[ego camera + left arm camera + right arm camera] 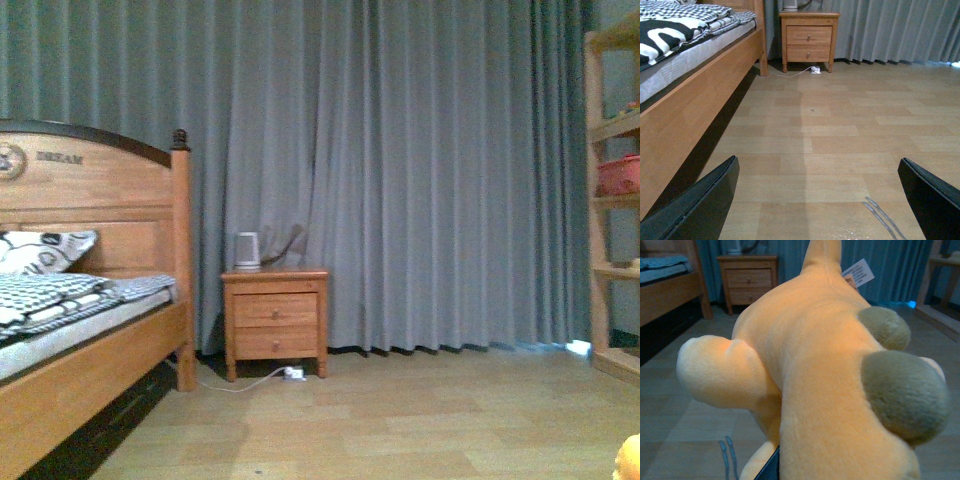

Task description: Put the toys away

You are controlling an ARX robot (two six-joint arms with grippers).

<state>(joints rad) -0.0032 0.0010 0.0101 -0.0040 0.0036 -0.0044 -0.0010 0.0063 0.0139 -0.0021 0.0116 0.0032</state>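
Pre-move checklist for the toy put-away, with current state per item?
1. Plush toy at the right gripper, filling its wrist view: ok.
2. Right gripper shut on it: only a dark sliver shows: cannot tell.
3. Left gripper open and holding nothing: ok.
4. Floor toward the shelf free of obstacles: ok.
5. Cable by the nightstand off to the side of that route: ok.
6. Free space on the shelf: mostly out of frame: cannot tell.
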